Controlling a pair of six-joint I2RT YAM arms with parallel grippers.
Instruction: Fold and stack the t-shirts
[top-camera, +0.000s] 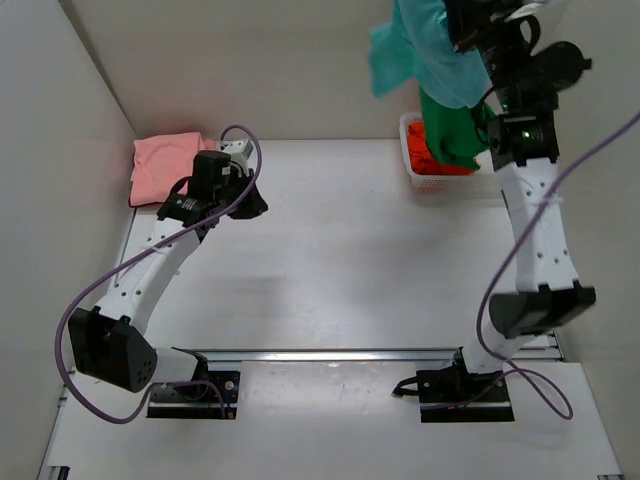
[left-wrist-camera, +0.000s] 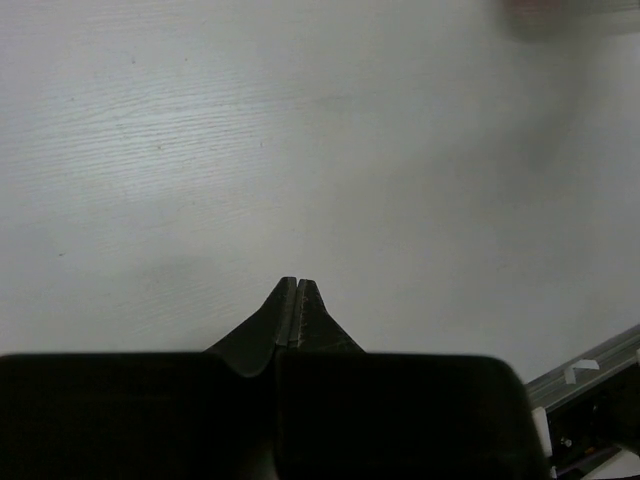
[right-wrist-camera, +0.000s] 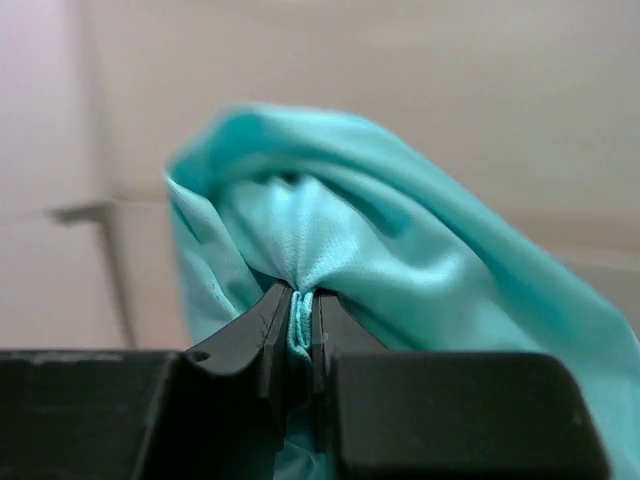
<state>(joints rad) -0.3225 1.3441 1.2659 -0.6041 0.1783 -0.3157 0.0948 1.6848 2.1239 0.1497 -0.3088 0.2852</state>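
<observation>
A teal t-shirt (top-camera: 420, 45) hangs in the air at the back right, pinched in my right gripper (right-wrist-camera: 300, 295), whose jaws are shut on a fold of the teal cloth (right-wrist-camera: 380, 240). Below it a dark green t-shirt (top-camera: 450, 125) dangles over the white basket (top-camera: 411, 168). A salmon pink t-shirt (top-camera: 165, 165) lies folded at the table's back left corner. My left gripper (left-wrist-camera: 298, 285) is shut on nothing, well above the bare tabletop, just right of the pink shirt. In the top view its fingers stick out to the right of the wrist.
Orange-red cloth (top-camera: 425, 158) fills the white mesh basket at the back right. Walls close the table on the left and at the back. A metal rail (top-camera: 350, 354) runs across in front of the arm bases. A purple cable (top-camera: 245, 150) loops above the left wrist.
</observation>
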